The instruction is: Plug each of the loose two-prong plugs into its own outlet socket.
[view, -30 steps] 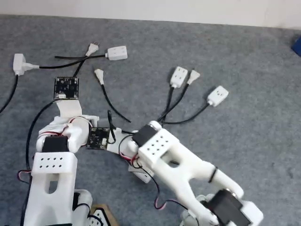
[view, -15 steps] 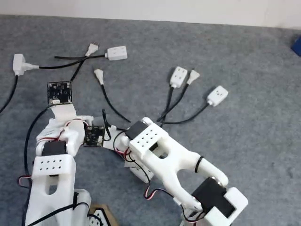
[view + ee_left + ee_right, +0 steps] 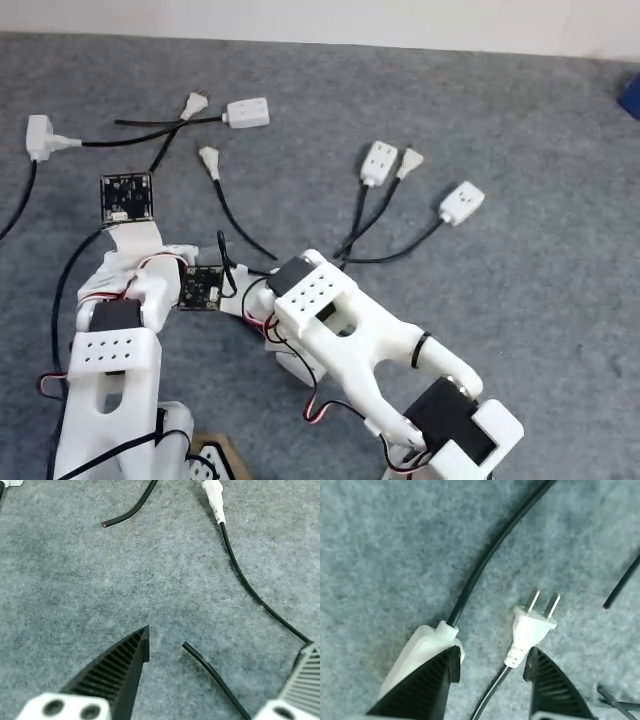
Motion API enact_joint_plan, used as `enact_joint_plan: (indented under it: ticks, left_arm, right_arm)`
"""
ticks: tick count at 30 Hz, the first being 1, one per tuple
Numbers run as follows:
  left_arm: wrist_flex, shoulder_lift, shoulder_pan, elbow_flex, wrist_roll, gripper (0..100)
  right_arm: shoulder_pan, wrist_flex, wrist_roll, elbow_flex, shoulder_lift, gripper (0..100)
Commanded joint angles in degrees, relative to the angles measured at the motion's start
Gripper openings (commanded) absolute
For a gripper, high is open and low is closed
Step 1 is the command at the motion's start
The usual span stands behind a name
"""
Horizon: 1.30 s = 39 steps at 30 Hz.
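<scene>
Both arms are sitting a little nearer the left edge of the carpet (image 3: 520, 330) than a second ago, and over the last half second they are hardly shifting. A loose two-prong plug (image 3: 532, 622) is lying flat on the carpet with its prongs pointing away from the right gripper (image 3: 492, 654). That gripper's fingers are partly open to either side of the plug's cord end, probably lining up to close on the plug body. One fingertip is overlapping a white wedge-shaped housing (image 3: 422, 647) on a black cord (image 3: 490, 560); I cannot tell whether it is a socket or another plug. The left gripper (image 3: 228, 639) is hovering over bare carpet with its fingers wide apart. A cut cable end (image 3: 186, 645) is lying between them and a second plug (image 3: 214, 495) well beyond, so this arm is likely waiting to steady a socket. Outlet sockets (image 3: 380, 162) are lying toward the carpet's far edge. From above, the arms' white bodies and wrist boards (image 3: 127, 197) are covering both sets of fingers and the carpet beneath them.
</scene>
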Motion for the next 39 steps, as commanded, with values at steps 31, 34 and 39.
enact_joint_plan:
  ticks: [31,34,39]
  left_arm:
    - [0.00,-1.45,-8.48,-3.38,3.87,43]
    - [1.58,-3.91,-15.87,-4.79,11.08,43]
    - [6.15,-10.42,-15.34,-4.35,11.25,43]
  right_arm:
    - [4.70,9.36,-12.75,-15.78,7.60,21.3]
    - [3.56,8.04,-12.75,-13.32,6.02,21.3]
    - [3.65,11.03,-12.75,-12.70,3.91,21.3]
